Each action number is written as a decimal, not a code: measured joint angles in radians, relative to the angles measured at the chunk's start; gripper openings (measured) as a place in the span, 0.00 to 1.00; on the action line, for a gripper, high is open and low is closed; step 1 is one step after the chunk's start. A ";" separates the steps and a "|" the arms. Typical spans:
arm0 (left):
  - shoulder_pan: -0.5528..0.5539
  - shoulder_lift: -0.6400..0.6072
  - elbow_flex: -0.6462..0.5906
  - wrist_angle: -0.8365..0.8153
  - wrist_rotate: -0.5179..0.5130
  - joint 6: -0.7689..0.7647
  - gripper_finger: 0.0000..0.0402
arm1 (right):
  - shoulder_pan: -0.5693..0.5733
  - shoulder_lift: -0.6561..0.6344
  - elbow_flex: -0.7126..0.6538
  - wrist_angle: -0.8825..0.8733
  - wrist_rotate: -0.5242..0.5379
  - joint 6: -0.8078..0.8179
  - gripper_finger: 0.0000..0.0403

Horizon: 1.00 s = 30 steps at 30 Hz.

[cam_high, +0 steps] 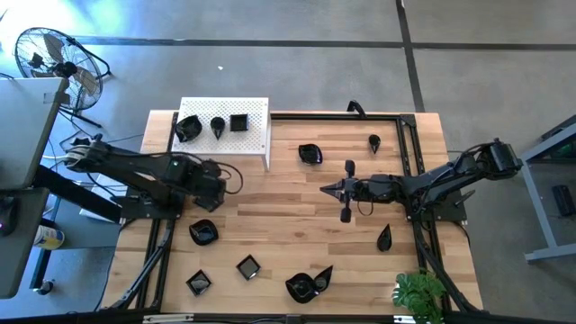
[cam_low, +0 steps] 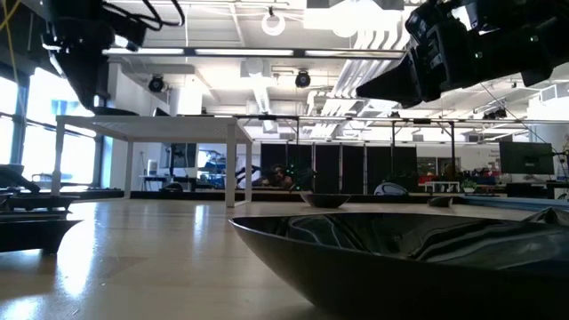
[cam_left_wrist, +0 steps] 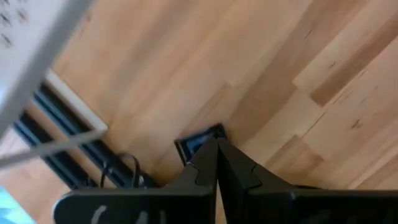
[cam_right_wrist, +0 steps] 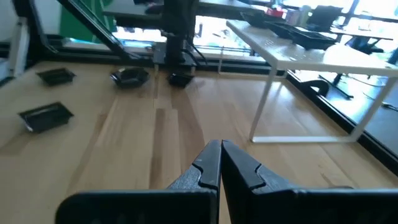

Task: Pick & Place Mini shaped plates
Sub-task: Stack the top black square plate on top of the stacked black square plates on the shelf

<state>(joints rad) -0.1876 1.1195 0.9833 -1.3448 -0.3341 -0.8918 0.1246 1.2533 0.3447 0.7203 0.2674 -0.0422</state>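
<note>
Several glossy black mini plates lie flat on the wooden table: a wavy one (cam_high: pixel 310 154), a teardrop (cam_high: pixel 373 141), another teardrop (cam_high: pixel 384 238), a round one (cam_high: pixel 203 232), two squares (cam_high: pixel 248 267) (cam_high: pixel 199 283) and a leaf-shaped one (cam_high: pixel 306 285). Three more sit on the white perforated stand (cam_high: pixel 256 135). My left gripper (cam_high: pixel 206 185) hovers shut beside the stand's near edge, and a square plate's corner (cam_left_wrist: pixel 199 140) shows past its tips. My right gripper (cam_high: pixel 328 189) hovers shut over the table's middle, pointing left, with nothing between its fingers (cam_right_wrist: pixel 221 149).
Black frame rails (cam_high: pixel 409 144) run along the table's far and side edges. A green plant (cam_high: pixel 419 293) stands at the near right corner. A plate (cam_low: pixel 400 258) fills the low view's foreground. Bare wood lies between the two grippers (cam_high: pixel 279 193).
</note>
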 joint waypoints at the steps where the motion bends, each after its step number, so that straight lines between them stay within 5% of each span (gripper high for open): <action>1: -0.006 0.010 0.000 0.000 0.018 -0.017 0.00 | 0.000 0.000 0.000 0.007 -0.012 0.000 0.00; 8: -0.010 0.092 0.000 0.007 0.157 -0.069 0.04 | 0.000 0.000 0.000 0.011 -0.058 0.000 0.00; 16: -0.010 0.195 -0.002 -0.003 0.146 -0.165 0.23 | 0.001 0.000 0.000 -0.001 -0.093 0.001 0.00; 22: -0.009 0.117 -0.050 0.036 0.108 -0.226 0.35 | 0.000 0.000 0.000 -0.017 -0.095 0.015 0.00; 30: -0.009 0.077 -0.205 0.129 0.182 -0.300 0.38 | 0.000 0.000 0.000 -0.014 -0.095 0.014 0.00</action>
<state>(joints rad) -0.1970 1.1969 0.7787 -1.2160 -0.1524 -1.1915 0.1249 1.2533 0.3447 0.7059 0.1722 -0.0281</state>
